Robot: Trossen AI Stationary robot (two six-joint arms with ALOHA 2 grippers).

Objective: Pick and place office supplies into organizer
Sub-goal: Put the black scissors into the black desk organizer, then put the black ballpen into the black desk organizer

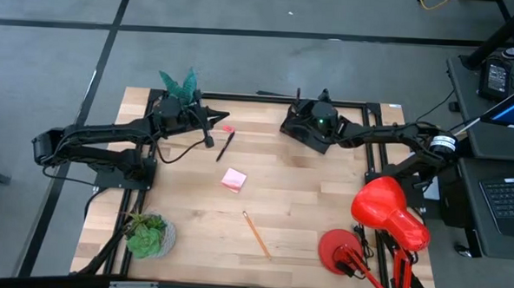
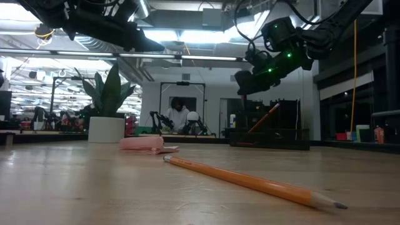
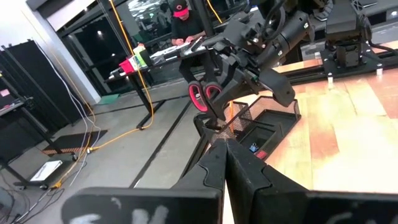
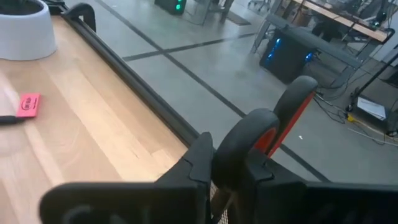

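Note:
The black mesh organizer (image 1: 291, 128) sits near the table's far edge; an orange pencil (image 2: 265, 119) leans inside it. My right gripper (image 4: 227, 163) hovers just above it, shut on the red-handled scissors (image 3: 205, 93). My left gripper (image 3: 227, 149) is shut and empty, raised over the table left of the organizer, near a black pen (image 1: 225, 147) and a pink eraser (image 1: 228, 128). A pink sticky-note pad (image 1: 233, 179) and an orange pencil (image 1: 256, 233) lie flat on the table's middle. My right gripper pinches the scissors between its two fingers at the handle end, pointing mostly sideways. The black-and-red handle loops (image 4: 273, 127) stick out past the fingertips. The scissors are partly down in the organizer's mesh (image 3: 261, 124). The blades are hidden.
A potted plant (image 1: 179, 87) stands at the far edge behind my left arm; another (image 1: 147, 235) sits at the near left corner. A red desk lamp (image 1: 384, 215) fills the near right corner. A person shows far off in the room beyond the table.

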